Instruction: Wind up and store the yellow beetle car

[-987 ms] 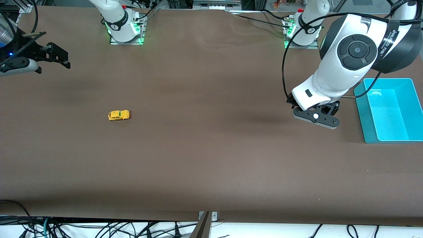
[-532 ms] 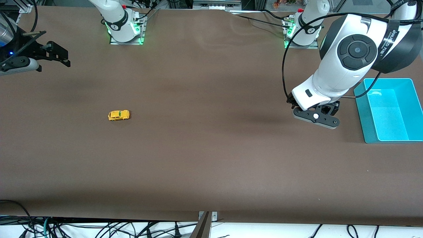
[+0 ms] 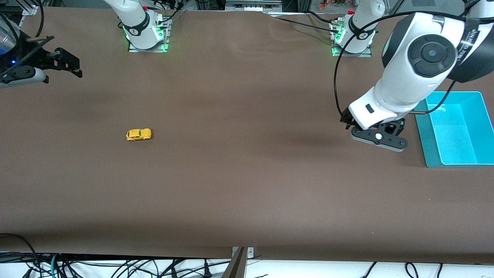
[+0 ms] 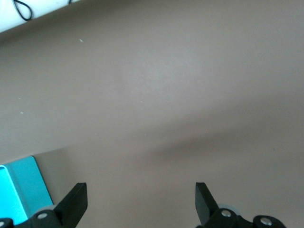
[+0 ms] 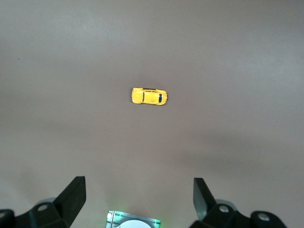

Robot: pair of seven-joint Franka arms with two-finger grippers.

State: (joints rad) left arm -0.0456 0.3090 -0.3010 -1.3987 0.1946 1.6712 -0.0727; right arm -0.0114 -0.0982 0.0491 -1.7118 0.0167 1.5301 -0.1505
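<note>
The yellow beetle car (image 3: pixel 138 134) stands on the brown table toward the right arm's end, apart from both grippers. It also shows in the right wrist view (image 5: pixel 149 96), below and ahead of my right gripper (image 5: pixel 138 199), which is open and empty. In the front view my right gripper (image 3: pixel 67 63) hangs high at the table's edge on the right arm's end. My left gripper (image 3: pixel 376 138) is open and empty over bare table beside the bin; its open jaws show in the left wrist view (image 4: pixel 141 202).
A turquoise open bin (image 3: pixel 422 127) stands at the left arm's end of the table; its corner shows in the left wrist view (image 4: pixel 21 190). The two arm bases (image 3: pixel 146 36) (image 3: pixel 352 38) stand along the table's edge farthest from the front camera. Cables hang off the nearest edge.
My left arm and gripper have shifted a little toward the turquoise bin. The right gripper and the car have stayed put.
</note>
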